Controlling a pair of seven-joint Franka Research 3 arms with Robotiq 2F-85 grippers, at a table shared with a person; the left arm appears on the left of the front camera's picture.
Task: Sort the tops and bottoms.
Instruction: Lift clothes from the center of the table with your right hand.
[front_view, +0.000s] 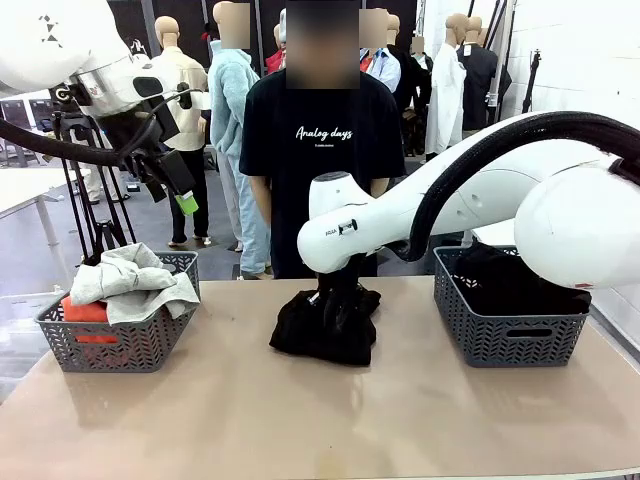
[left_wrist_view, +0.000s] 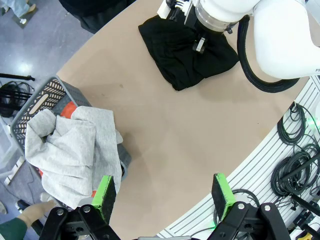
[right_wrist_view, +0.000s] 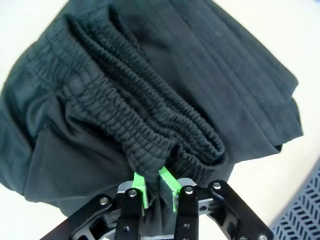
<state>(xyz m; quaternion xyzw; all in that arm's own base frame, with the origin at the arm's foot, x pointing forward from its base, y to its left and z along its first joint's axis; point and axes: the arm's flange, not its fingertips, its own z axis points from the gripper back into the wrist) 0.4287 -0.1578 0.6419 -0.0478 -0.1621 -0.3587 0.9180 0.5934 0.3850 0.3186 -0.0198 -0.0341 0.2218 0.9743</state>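
Our right gripper (right_wrist_view: 152, 186) pinches the waistband of the black shorts (front_view: 325, 322) at table centre. We should lift high, then carry right to the far-right basket (front_view: 510, 330). Our left gripper (left_wrist_view: 165, 197) hangs open, empty.

Sweatshirt (front_view: 128, 278) sits atop the hoodie (front_view: 86, 311) in the lower-left basket (front_view: 115, 345); shorts (front_view: 325, 322) lie centre on the table (front_view: 330, 420); right basket (front_view: 510, 325) holds, probably, more bottoms (front_view: 500, 275).
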